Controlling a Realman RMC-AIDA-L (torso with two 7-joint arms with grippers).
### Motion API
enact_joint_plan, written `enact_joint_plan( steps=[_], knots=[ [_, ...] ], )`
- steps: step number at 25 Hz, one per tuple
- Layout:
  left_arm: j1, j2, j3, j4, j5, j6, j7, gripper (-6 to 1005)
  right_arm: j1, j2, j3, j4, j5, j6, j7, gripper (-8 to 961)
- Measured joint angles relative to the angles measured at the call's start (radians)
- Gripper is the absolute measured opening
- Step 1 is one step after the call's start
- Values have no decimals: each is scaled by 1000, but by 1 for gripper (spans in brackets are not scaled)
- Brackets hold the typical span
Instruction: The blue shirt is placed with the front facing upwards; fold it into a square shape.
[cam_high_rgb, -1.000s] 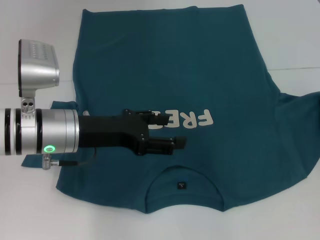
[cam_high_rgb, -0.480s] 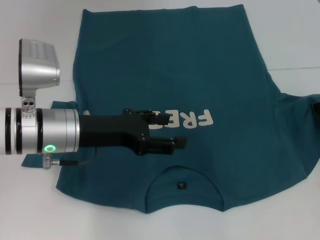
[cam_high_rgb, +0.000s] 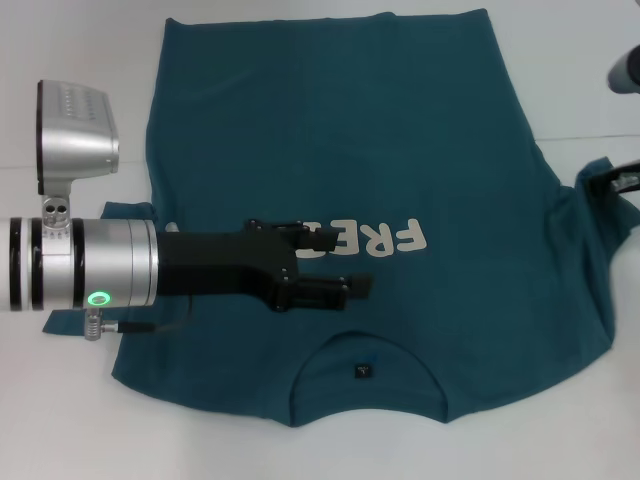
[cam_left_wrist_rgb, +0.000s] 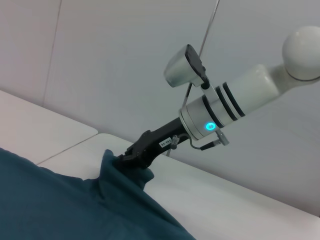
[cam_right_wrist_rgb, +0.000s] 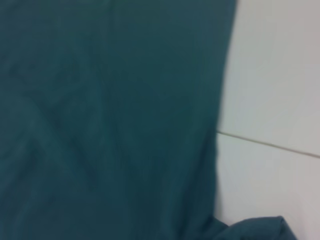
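The blue shirt (cam_high_rgb: 350, 130) is spread front-up on the white table (cam_high_rgb: 70, 420), its collar nearest the robot. The left gripper (cam_high_rgb: 335, 262) is held over the chest lettering with its fingers parted. The right gripper (cam_left_wrist_rgb: 134, 156) is pinched on the shirt's right sleeve, which is lifted off the table.

A white table (cam_high_rgb: 70, 420), seemingly seamed, backed by a pale wall (cam_left_wrist_rgb: 115, 55).
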Motion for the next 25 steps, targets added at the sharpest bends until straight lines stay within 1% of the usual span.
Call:
enact_joint_plan(
  steps=[5,8,9,10,19,25],
  knots=[
    [0,0,0,-1,0,0,0,836,33,15,-24,0,0,-29,0,38],
    [0,0,0,-1,0,0,0,835,50,26,-50,1,0,-42,0,38],
    [0,0,0,-1,0,0,0,835,56,33,-68,3,0,-48,1,38],
    [0,0,0,-1,0,0,0,835,56,33,-68,3,0,-48,1,38],
    [1,0,0,-1,0,0,0,835,78,57,-172,10,0,-54,18,39],
    [3,0,0,-9,0,0,0,836,79,64,-228,11,6,-55,22,39]
  ],
)
